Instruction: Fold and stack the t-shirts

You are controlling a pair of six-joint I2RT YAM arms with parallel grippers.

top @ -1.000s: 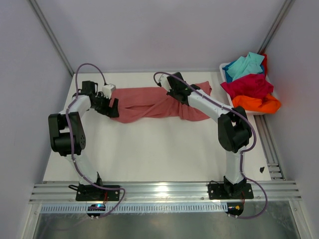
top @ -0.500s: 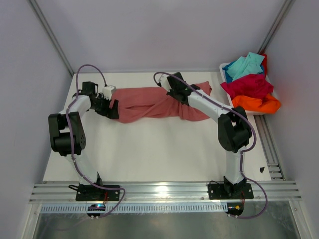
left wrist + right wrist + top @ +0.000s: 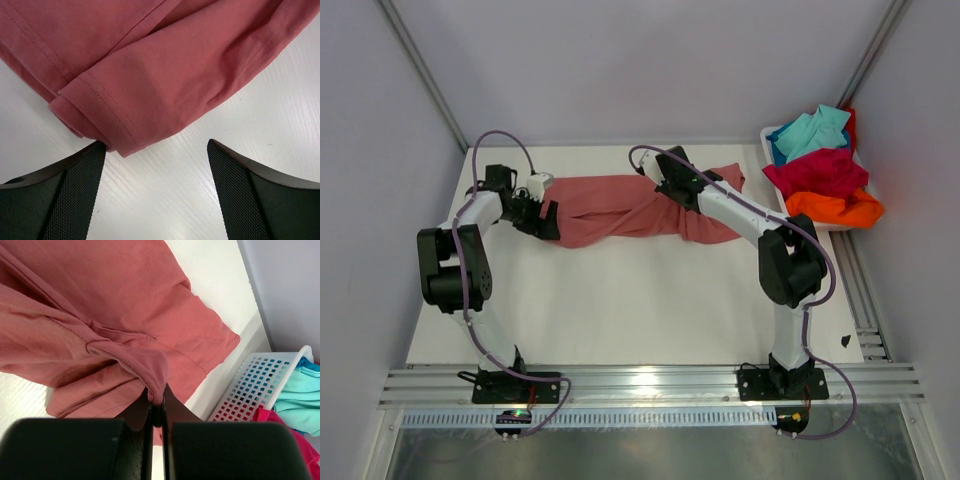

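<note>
One salmon-pink t-shirt (image 3: 620, 208) is lying bunched lengthwise across the far part of the worktop (image 3: 620, 310), not yet flattened or folded. At least five more are waiting heaped in the white tub (image 3: 767, 133) at the far right corner: turquoise t-shirt (image 3: 810, 132), crimson t-shirt (image 3: 820, 172), orange t-shirt (image 3: 835, 208), a blue one and a red one. Left hand (image 3: 156, 145) is standing wide, fingers straddling the stitched sleeve hem (image 3: 95, 95) at the shirt's left end, one finger just beside the cloth edge, nothing gripped. Right hand (image 3: 157, 397) is pinching a raised ridge of the pink cloth toward the shirt's right end, jaws closed tight on it. Change over the last second: none discernible, with both arms and the cloth keeping their places in the overhead view. Judgement: the work is pausing at the spreading stage, the left hand probably needing to close on the hem before any pull flat, and folding and stacking are lying wholly ahead.
</note>
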